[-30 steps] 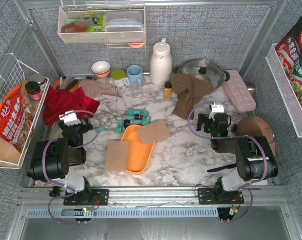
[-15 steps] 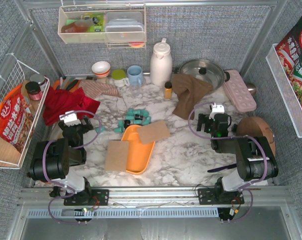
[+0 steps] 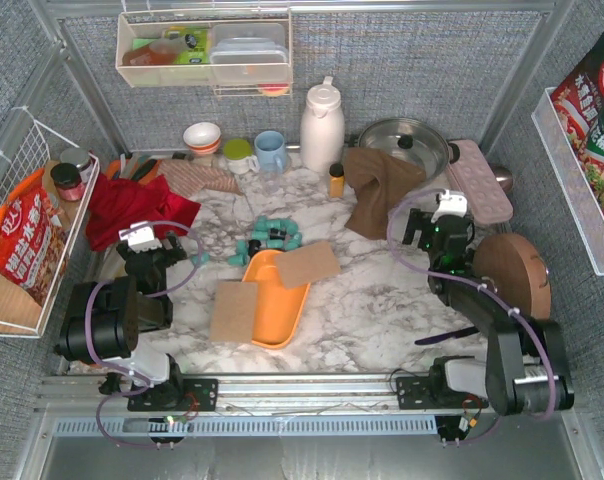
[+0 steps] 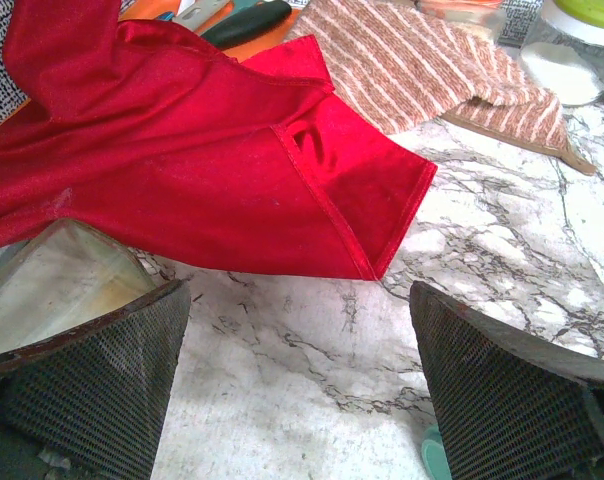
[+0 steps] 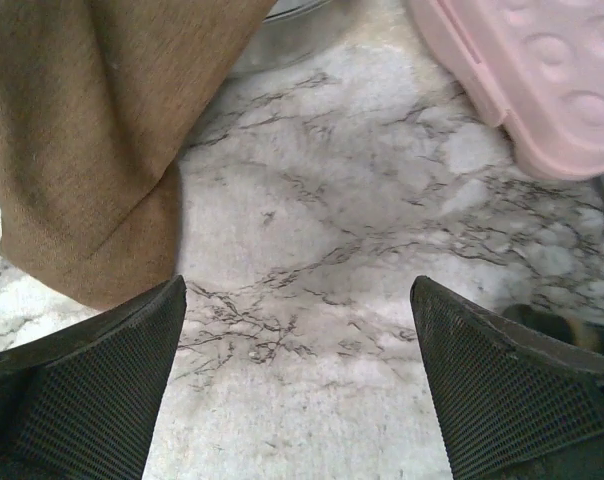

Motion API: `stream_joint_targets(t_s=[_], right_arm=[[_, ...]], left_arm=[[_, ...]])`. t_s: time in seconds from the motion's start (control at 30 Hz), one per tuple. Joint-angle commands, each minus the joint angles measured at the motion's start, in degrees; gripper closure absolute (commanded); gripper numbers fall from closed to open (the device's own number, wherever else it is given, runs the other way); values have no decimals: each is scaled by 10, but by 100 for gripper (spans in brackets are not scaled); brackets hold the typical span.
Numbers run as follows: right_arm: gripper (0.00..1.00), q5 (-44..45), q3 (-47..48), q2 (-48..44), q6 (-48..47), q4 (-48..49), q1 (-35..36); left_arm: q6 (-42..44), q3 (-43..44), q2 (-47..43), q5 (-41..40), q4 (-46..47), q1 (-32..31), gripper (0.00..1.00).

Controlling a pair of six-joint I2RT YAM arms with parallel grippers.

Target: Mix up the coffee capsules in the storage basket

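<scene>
Rightmost of the two, the right arm has stretched farther from its base since a second ago, while the left arm has not shifted. Spread wide and empty, the left gripper [image 4: 300, 395] hangs over marble near a red cloth [image 4: 172, 150]. A teal sliver [image 4: 434, 455] by its finger is cut off, too little to identify. Two brown squares [image 3: 234, 310] cover parts of the storage basket [image 3: 272, 300], hiding some of its floor. The coffee capsules [image 3: 272, 237] cluster on the marble just beyond its far end. The right gripper [image 5: 297, 345], equally wide and empty, hangs between a brown cloth [image 5: 92, 130] and a pink tray [image 5: 542, 80].

Top view overlooks table [image 3: 382, 300]; wrist views close, low, forward.
</scene>
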Motion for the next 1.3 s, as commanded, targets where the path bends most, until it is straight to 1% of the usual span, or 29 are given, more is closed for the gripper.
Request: stream_joint_targets(t_s=[0.0, 0.23, 0.3, 0.4, 0.53, 0.63, 0.77, 0.9, 1.07, 1.13, 1.27], right_arm=[[1, 59, 24, -48, 34, -132, 0], [1, 102, 48, -115, 75, -213, 0], [1, 138, 56, -129, 117, -232, -4], [1, 212, 66, -148, 211, -289, -24], [1, 192, 71, -185, 202, -312, -44], [1, 150, 75, -204, 196, -319, -44], [1, 75, 94, -203, 179, -342, -43], [1, 37, 125, -194, 162, -388, -26], [1, 29, 145, -191, 151, -408, 21], [1, 32, 145, -187, 139, -398, 49], [1, 37, 142, -176, 91, -358, 127]], left_arm=[[0, 2, 1, 1, 15, 2, 1], [0, 3, 1, 1, 14, 1, 1], [0, 3, 2, 1, 14, 1, 1], [0, 2, 1, 1, 14, 1, 1], [0, 3, 2, 1, 15, 1, 1], [0, 2, 1, 1, 15, 1, 1], [0, 3, 2, 1, 14, 1, 1], [0, 4, 2, 1, 13, 1, 1], [0, 3, 1, 1, 14, 1, 1], [0, 3, 1, 1, 14, 1, 1], [0, 4, 2, 1, 12, 1, 1]])
